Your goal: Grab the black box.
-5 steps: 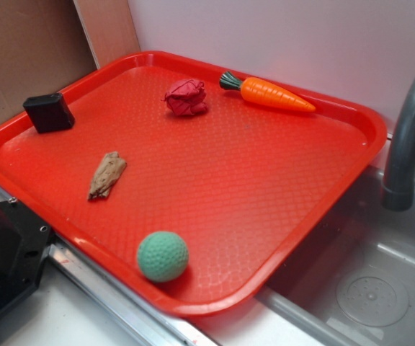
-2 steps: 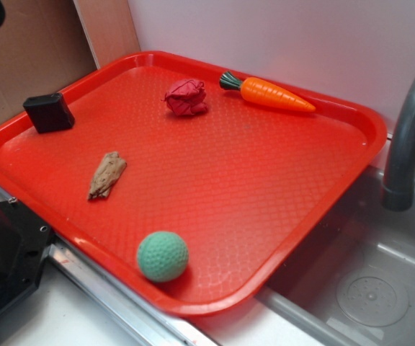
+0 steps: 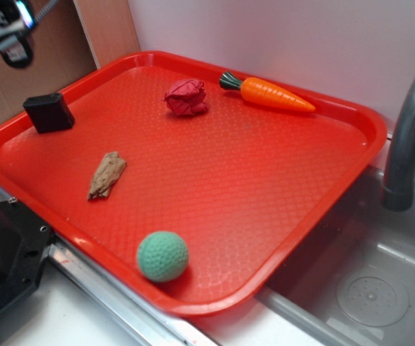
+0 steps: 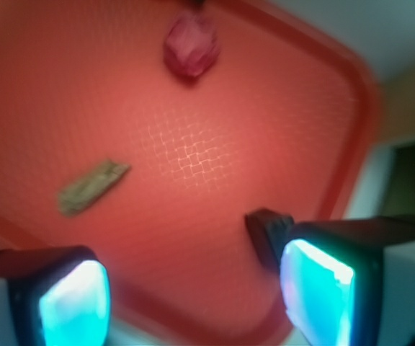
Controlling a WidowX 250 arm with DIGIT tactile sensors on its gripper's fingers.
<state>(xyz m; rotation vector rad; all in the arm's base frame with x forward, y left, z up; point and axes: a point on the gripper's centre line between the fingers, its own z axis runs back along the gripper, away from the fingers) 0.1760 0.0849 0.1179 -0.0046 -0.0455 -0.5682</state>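
A red tray (image 3: 323, 187) covers most of the counter, reaching from the back wall down to the counter's front edge. The black box (image 3: 49, 112) sits on the tray's left side, close to the rim that faces the counter's back-left corner. In the exterior view the gripper (image 3: 7, 29) shows only as a small part at the top-left, up in the air above and left of the box and not touching it. The wrist view is blurred, but it shows the two fingers (image 4: 315, 288) spread wide apart with nothing between them, so the jaws are released; the box (image 4: 266, 234) appears partly hidden behind the right-hand finger. Also on the tray: a crumpled red cloth (image 3: 186, 97) near the back, an orange toy carrot (image 3: 272, 94) lying along the back rim, a brown scrap (image 3: 106, 174) towards the left, and a green ball (image 3: 163, 256) by the front rim. At the counter's right edge a grey faucet (image 3: 409, 137) stands over a sink (image 3: 369, 292)
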